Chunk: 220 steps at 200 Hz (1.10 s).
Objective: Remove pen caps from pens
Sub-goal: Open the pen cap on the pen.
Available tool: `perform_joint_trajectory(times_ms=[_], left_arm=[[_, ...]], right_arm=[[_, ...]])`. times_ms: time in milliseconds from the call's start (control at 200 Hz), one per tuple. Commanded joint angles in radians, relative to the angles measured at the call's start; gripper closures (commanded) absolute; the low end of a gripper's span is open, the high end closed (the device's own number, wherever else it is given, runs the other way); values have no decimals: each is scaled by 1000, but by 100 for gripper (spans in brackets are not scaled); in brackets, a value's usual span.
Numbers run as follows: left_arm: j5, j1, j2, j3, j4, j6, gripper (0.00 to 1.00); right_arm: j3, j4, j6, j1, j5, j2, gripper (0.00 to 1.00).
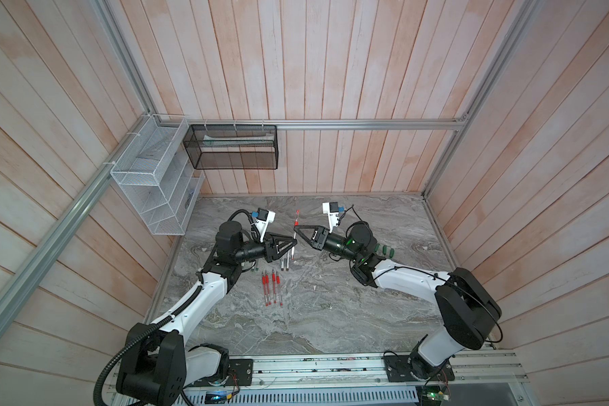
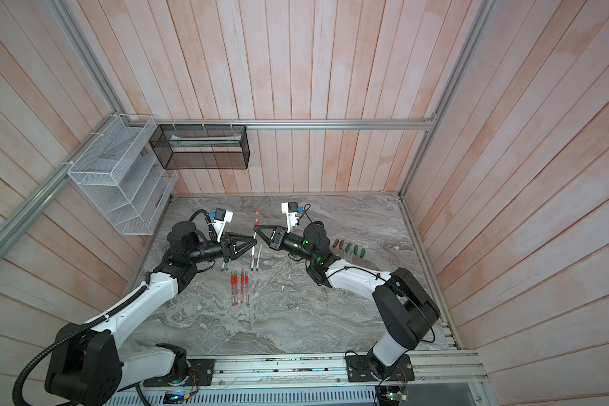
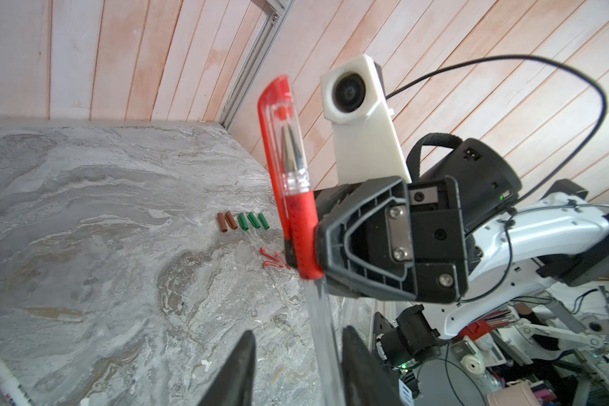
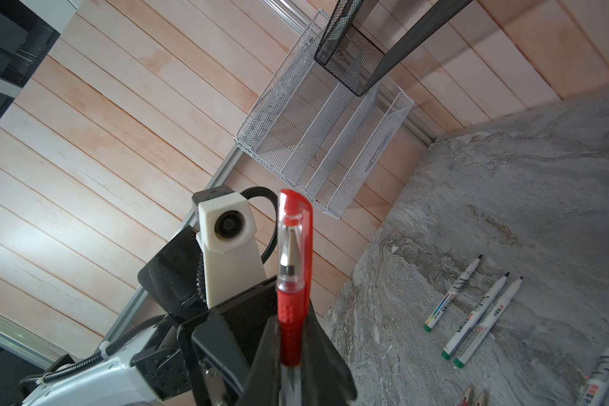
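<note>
Apparently last capped clear-barrelled red pen [image 3: 301, 225] clenched in right gripper [image 4: 290, 344]; left gripper [image 3: 297, 334] jaws parted round barrel. Stubby green, brown marker caps [image 3: 243, 222], slim red caps [image 3: 273, 260] already off.

capped pen [image 3: 297, 225]: red grip, aloft | red pens [image 1: 273, 281]: four side by side | marker caps [image 3: 244, 222]: brown, green, rowed | markers [image 4: 476, 314]: uncapped

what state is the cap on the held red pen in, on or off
On. The cap, clear with a red clip, covers the metal tip of the red pen in the right gripper.
</note>
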Motion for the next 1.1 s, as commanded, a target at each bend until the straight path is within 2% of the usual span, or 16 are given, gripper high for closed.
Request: perform_joint_trajectory(times_ms=[0, 80, 300, 375, 490, 665, 735, 865, 1095], left_arm=[[-11, -1, 11, 25, -6, 17, 71], [-3, -5, 12, 26, -11, 32, 75], [-21, -10, 20, 43, -49, 59, 100], [-34, -10, 19, 39, -82, 99, 100], [-123, -2, 6, 29, -142, 153, 100], [-306, 2, 7, 78, -341, 403, 100], [-338, 3, 9, 77, -354, 421, 100], [-278, -2, 5, 74, -342, 410, 100], [-288, -8, 7, 79, -351, 402, 100]], right_arm=[[16, 56, 12, 11, -17, 6, 98], [18, 56, 5, 14, -20, 7, 98], [16, 56, 4, 12, -21, 4, 96], [4, 27, -30, 6, -8, -20, 89], [-10, -61, -54, -10, 45, -60, 75], [10, -201, -102, -14, 145, -103, 62], [52, -273, -95, -14, 185, -88, 59], [149, -387, -86, -4, 223, -38, 57], [272, -472, -94, 10, 243, 55, 57]])
